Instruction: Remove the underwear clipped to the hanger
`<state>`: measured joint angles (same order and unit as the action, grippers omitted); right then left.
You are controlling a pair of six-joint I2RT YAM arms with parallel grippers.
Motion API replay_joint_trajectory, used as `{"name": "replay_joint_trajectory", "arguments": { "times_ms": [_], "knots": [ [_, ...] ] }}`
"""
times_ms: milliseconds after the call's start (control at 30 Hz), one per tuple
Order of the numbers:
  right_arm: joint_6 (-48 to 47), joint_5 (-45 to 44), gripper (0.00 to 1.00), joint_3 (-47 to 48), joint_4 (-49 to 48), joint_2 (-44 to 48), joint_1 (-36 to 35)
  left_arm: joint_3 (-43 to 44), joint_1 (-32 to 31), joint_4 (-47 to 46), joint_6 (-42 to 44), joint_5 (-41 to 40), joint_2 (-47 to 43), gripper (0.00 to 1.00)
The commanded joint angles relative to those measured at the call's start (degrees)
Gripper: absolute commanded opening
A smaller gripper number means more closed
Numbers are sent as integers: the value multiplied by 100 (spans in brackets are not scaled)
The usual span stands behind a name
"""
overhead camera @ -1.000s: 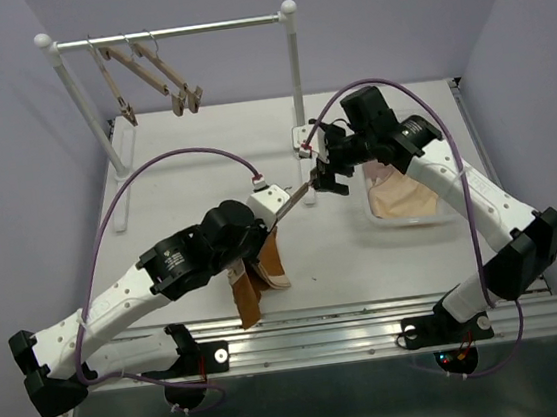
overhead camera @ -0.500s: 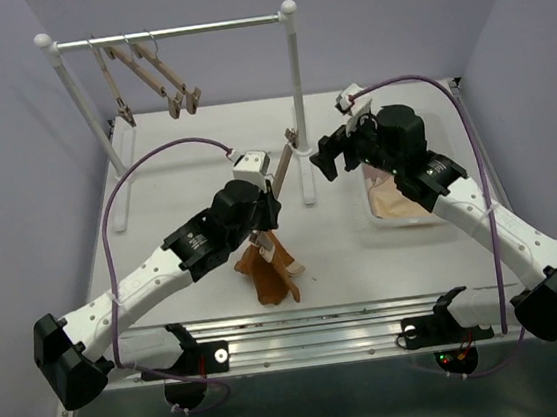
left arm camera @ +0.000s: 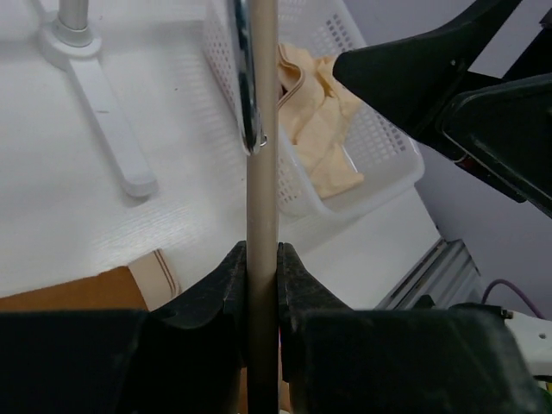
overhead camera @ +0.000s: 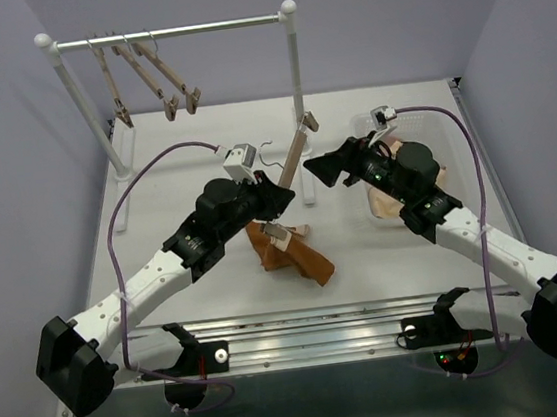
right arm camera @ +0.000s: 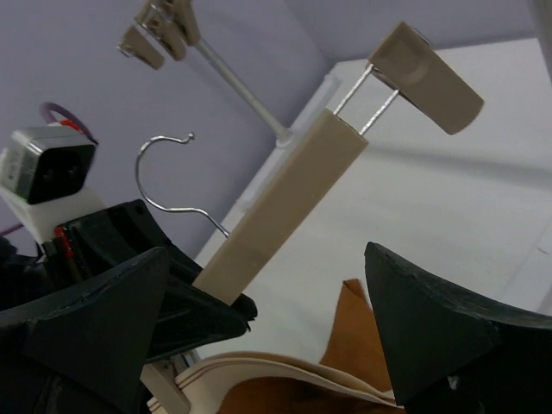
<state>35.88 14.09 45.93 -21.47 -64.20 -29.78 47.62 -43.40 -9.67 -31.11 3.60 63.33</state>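
**A:** What is the left gripper [left arm camera: 262,259] doing?

**B:** It is clenching the hanger [left arm camera: 264,198] by its flat bar, one finger pressing on each side, over the middle of the table [overhead camera: 364,249]. The bar is tilting up and away, and its free clip [right arm camera: 427,73] is pointing toward the rack [overhead camera: 297,86].

**A:** And the right gripper [overhead camera: 322,168]?

**B:** It is hovering just right of the hanger's upper half. Its jaws are spreading wide and gripping nothing. In its wrist view the bar is showing between the two fingers [right arm camera: 95,319]. Whether it is touching either one, I cannot tell.

**A:** Where is the underwear sitting?

**B:** The brown underwear [overhead camera: 292,259] is hanging from the hanger's lower clip [overhead camera: 277,232], just below the left gripper. It is trailing out toward the near right. I cannot tell whether its far end is resting on the table. Its lighter waistband [left arm camera: 159,272] is showing beside the left fingers.

**A:** Is any other piece showing?

**B:** The cream underwear [left arm camera: 315,121] is lying crumpled in the white basket [left arm camera: 379,164]. The basket is sitting on the right side of the table, under the right arm.

**A:** What is going on at the rack?

**B:** Three more hangers [overhead camera: 153,77] are hanging on its rail at the left end, well apart from both grippers.
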Motion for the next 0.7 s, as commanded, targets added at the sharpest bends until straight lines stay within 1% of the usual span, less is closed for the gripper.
{"name": "replay_joint_trajectory", "arguments": {
  "times_ms": [0,100,300,333,400,467,500,533,600,633,667],
  "knots": [
    [937,419,100,-197,-1883,-30,42,-147,24,-1194,-237,528,-347,0],
    [1123,542,100,-260,-2315,-162,42,-287,24,-1492,-211,773,-461,0],
    [1334,946,100,-76,-2493,-610,42,-560,24,-1888,-220,1134,-672,0],
    [1351,1051,100,-110,-2719,-654,42,-586,24,-1976,-202,1178,-699,0],
    [1457,1175,96,-137,-3115,-786,42,-630,24,-2003,-185,1249,-752,0],
    [1509,1315,93,-94,-3257,-865,42,-674,24,-2100,-193,1319,-787,0],
    [1545,1359,86,-58,-3327,-935,42,-692,24,-2152,-193,1406,-787,0],
    [1562,1360,83,-58,-3467,-962,42,-701,24,-2179,-193,1459,-787,0],
    [1641,1482,71,-67,-3697,-1006,42,-657,24,-2214,-167,1609,-717,0],
    [1685,1483,63,-76,-3741,-1032,42,-631,24,-2223,-158,1661,-682,0],
    [1694,1500,50,-76,-3767,-1050,42,-613,24,-2223,-132,1732,-629,0]
  ]
}}
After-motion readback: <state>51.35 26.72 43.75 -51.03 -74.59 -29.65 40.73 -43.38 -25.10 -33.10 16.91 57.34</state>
